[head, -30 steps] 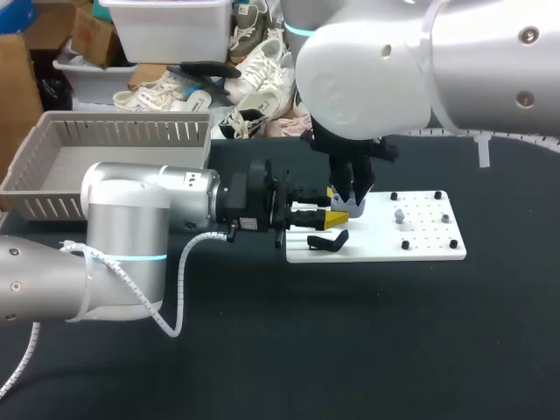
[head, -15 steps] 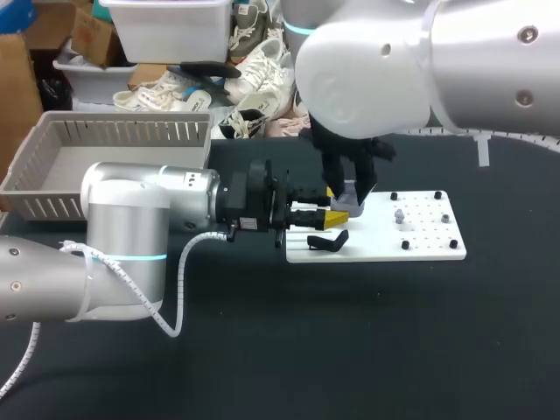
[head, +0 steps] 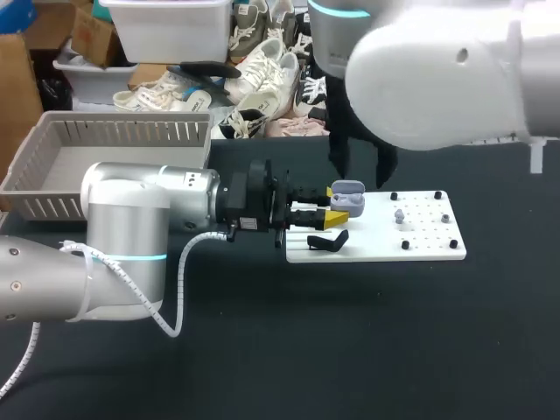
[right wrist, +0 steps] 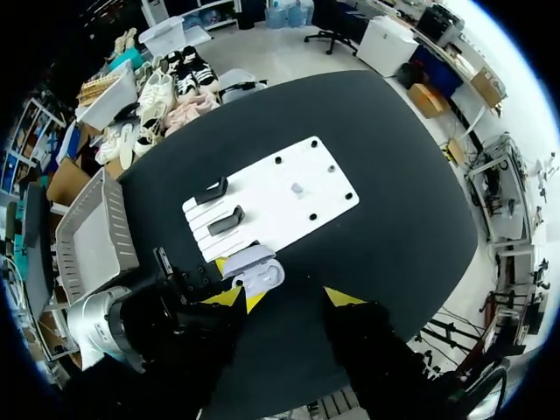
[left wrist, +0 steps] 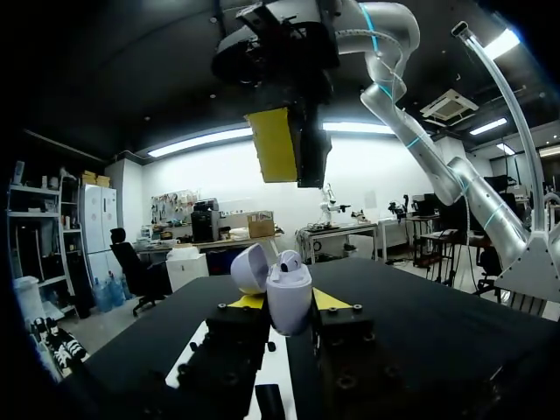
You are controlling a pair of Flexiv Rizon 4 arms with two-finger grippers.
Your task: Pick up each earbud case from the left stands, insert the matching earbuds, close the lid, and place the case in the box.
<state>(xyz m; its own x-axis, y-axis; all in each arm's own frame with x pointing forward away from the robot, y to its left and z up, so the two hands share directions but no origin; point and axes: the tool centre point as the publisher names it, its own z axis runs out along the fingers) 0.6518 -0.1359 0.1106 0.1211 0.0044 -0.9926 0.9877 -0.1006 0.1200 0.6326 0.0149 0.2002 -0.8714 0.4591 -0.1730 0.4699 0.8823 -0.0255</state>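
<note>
left fingers (head: 337, 213) clamped the earbud case (head: 347, 192) from both sides, lid open, at the white board's (head: 420, 249) left edge, so it could be filled | one earbud (left wrist: 290, 261) sat inside | right fingers (right wrist: 344, 297) hung high above, spread and empty, likely clear to fetch another

Bright overhead light; wrist foregrounds prob. shadowed.

Colour key: earbud case (head: 347, 193), pale lavender-grey; board (head: 429, 249), white, black-studded; stand (head: 329, 240), black; table (head: 350, 350), black; basket (head: 131, 133), grey, slatted; left gripper (head: 339, 206), black, yellow-tipped.
</note>
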